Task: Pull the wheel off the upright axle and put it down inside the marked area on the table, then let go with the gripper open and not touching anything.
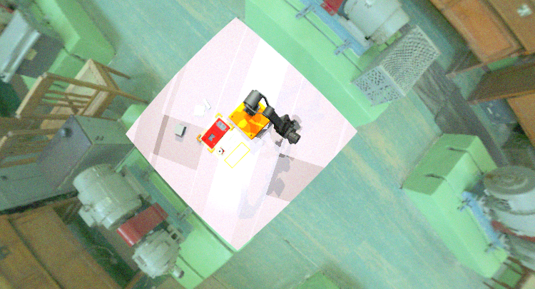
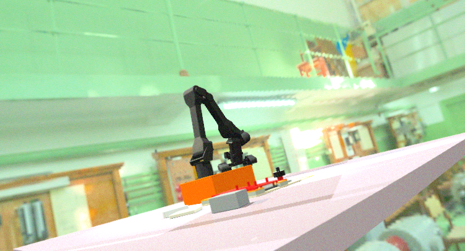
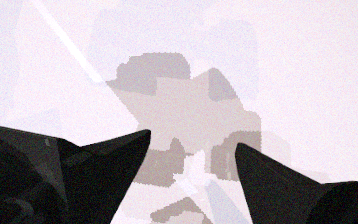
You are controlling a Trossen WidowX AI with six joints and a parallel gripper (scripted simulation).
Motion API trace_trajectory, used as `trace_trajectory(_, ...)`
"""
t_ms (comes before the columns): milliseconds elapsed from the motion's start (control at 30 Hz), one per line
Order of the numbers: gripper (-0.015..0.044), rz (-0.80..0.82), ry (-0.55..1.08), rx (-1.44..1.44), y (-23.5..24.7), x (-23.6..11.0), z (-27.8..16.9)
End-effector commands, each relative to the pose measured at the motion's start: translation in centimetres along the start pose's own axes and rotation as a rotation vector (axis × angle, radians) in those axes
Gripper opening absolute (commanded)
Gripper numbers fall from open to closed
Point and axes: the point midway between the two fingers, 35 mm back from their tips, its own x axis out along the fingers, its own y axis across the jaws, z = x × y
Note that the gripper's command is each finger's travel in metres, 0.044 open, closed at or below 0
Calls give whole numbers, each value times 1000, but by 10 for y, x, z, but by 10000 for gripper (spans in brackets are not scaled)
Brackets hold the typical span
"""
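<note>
On the pink table [image 1: 307,152], arm [image 1: 274,117] folded over orange base block [image 1: 248,120], pincer [image 1: 293,134] at its 4 o'clock edge.
Largest first: table; orange block; red plate [image 1: 215,133] just beside block at 8 o'clock; yellow-outlined marked area [image 1: 237,155] at block's 6 o'clock; gray box [image 1: 180,129] well apart. Wheel [image 2: 278,171] sits upright on axle at plate's end, w/ marked area beside it. Pincer fingers partly open, gripping nothing, only table below.
</note>
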Motion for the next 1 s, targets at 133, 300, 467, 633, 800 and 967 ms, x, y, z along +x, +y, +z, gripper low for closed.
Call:
trace_trajectory(133,300,-133,89,493,-69,-40,-67)
trace_trajectory(300,300,-219,132,838,-97,-73,-123)
trace_trajectory(467,300,-311,149,1119,-110,-108,-179)
trace_trajectory(633,300,-377,157,1310,-111,-135,-218)
trace_trajectory(800,300,-444,175,1588,-103,-170,-270)
trace_trajectory(967,300,-515,194,1938,-75,-213,-329)
